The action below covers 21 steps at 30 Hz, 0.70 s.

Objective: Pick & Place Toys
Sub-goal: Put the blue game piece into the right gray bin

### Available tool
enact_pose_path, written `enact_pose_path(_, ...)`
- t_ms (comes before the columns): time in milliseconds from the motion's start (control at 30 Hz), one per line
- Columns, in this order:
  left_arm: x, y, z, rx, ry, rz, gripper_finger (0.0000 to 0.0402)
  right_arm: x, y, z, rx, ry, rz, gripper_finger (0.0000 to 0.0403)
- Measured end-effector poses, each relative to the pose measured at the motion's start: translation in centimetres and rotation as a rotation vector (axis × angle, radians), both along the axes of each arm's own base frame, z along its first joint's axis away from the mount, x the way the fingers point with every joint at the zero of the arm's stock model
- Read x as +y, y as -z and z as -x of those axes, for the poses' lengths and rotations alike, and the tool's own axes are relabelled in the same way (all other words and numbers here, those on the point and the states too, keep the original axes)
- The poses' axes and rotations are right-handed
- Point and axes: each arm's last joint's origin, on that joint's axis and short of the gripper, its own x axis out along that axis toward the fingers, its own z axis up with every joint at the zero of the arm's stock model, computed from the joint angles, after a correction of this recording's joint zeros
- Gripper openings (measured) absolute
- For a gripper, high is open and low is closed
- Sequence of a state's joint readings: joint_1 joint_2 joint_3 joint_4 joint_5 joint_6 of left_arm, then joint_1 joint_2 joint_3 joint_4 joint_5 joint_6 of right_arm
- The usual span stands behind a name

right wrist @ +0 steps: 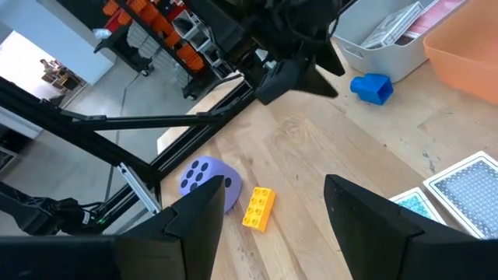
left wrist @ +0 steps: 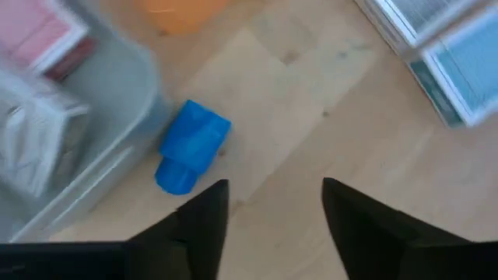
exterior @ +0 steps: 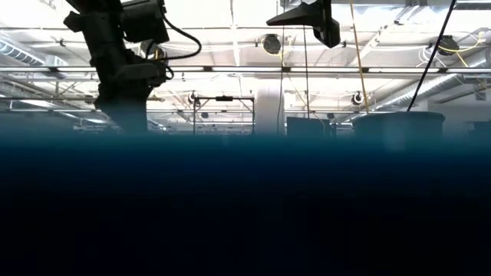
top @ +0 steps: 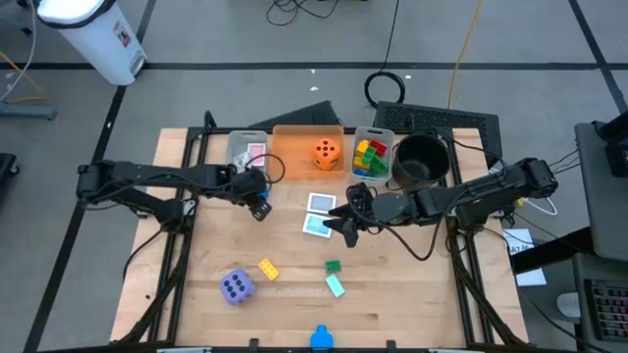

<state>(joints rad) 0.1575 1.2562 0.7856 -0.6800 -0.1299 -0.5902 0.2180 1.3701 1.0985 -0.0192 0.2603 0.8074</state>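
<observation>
A blue brick (left wrist: 193,144) lies on the wooden table against the near wall of a grey bin (left wrist: 93,163) that holds picture cards. My left gripper (left wrist: 272,210) hangs open just short of the brick, pointing steeply down, with nothing between its fingers; from above it is beside the brick (top: 261,209). My right gripper (top: 343,226) waits open over two picture cards (top: 319,213) at mid-table. An orange die (top: 327,152) sits in the orange bin (top: 294,142). A purple die (top: 236,286), a yellow brick (top: 268,269) and a green brick (top: 333,265) lie toward the near edge.
A second grey bin (top: 371,157) with several coloured bricks and a black bowl (top: 422,160) stand at the far right. A pale green brick (top: 336,285) and another blue brick (top: 321,338) lie near the front edge. Bare wood lies between the two arms.
</observation>
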Motion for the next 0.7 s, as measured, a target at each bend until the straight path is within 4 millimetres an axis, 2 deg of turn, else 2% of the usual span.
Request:
enact_pose_path(167,0.0,0.7,-0.2,0.074,0.157,-0.035,0.0271,0.0,0.0,0.0,0.0,0.001,0.0,0.021)
enact_pose_path(300,0.3,1.4,-0.4,0.137,0.199,-0.099,0.0294,-0.1,0.0,0.0,0.0,0.004,0.001,0.021)
enact_pose_path(700,2.3,3.7,-0.9,0.259,0.205,-0.103,0.0297,-0.1,0.0,0.0,0.0,0.01,0.002,0.021)
